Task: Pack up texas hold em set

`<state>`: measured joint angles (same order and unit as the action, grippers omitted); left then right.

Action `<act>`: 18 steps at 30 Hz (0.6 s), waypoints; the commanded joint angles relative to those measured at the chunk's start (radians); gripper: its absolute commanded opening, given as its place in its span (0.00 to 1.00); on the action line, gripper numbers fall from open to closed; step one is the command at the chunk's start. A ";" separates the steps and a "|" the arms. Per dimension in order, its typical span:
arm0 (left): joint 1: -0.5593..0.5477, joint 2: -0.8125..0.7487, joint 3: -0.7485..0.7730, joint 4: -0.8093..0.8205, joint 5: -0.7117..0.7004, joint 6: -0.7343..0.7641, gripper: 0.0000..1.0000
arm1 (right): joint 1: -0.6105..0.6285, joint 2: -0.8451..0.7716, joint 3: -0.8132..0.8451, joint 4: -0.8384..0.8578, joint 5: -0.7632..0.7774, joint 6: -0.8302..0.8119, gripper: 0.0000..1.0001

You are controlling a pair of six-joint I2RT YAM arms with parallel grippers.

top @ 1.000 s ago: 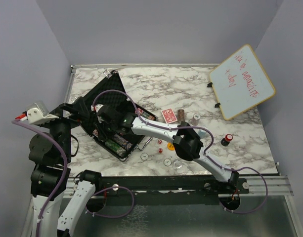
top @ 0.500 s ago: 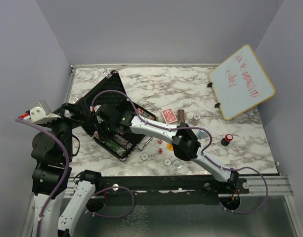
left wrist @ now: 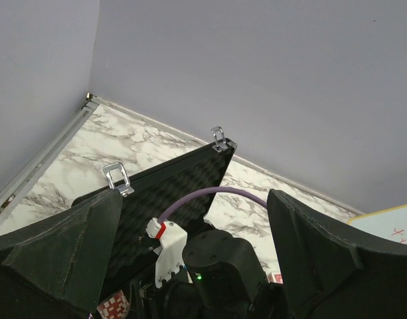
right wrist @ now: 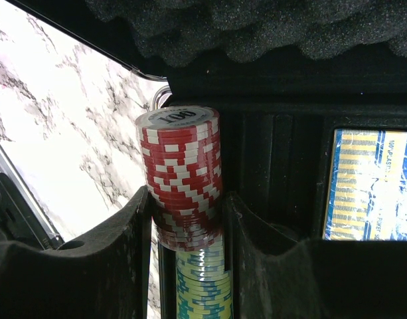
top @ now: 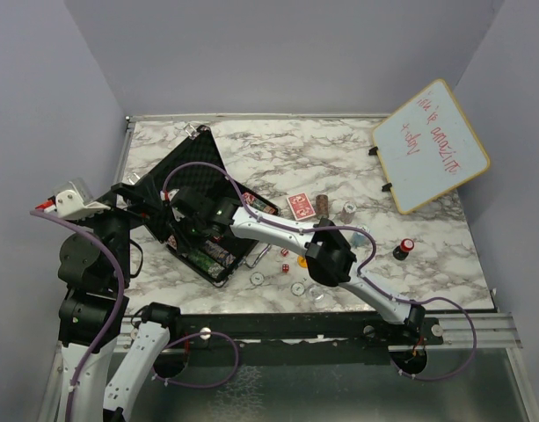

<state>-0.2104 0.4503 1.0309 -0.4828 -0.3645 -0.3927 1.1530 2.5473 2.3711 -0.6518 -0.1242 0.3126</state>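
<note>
Red poker-chip stack [right wrist: 182,174]: clamped in right gripper [right wrist: 186,212], lately carried deeper into black case [top: 188,165], above seated chips [right wrist: 200,279]; release judged near. Left gripper [left wrist: 190,252]: spread wide, empty.

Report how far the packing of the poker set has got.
Done: chip rows and a blue deck sit in the open case. In hand: the right gripper clamps a red chip stack over a case slot. Remaining: red deck, loose chip stacks, dice, buttons, closing.
</note>
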 commanded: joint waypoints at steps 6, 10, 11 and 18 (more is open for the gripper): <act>0.005 -0.002 -0.013 -0.011 0.007 -0.011 0.99 | 0.008 -0.008 0.028 -0.047 -0.006 -0.013 0.11; 0.006 -0.005 -0.014 -0.014 0.000 -0.009 0.99 | 0.008 -0.009 0.023 -0.069 -0.010 -0.010 0.09; 0.006 -0.007 -0.015 -0.014 -0.002 -0.009 0.99 | 0.008 -0.009 0.020 -0.077 -0.010 -0.010 0.09; 0.006 -0.006 -0.031 -0.014 -0.002 -0.017 0.99 | 0.008 -0.018 0.001 -0.116 -0.001 -0.013 0.07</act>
<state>-0.2104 0.4503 1.0180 -0.4911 -0.3645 -0.4019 1.1530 2.5473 2.3695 -0.6964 -0.1226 0.3126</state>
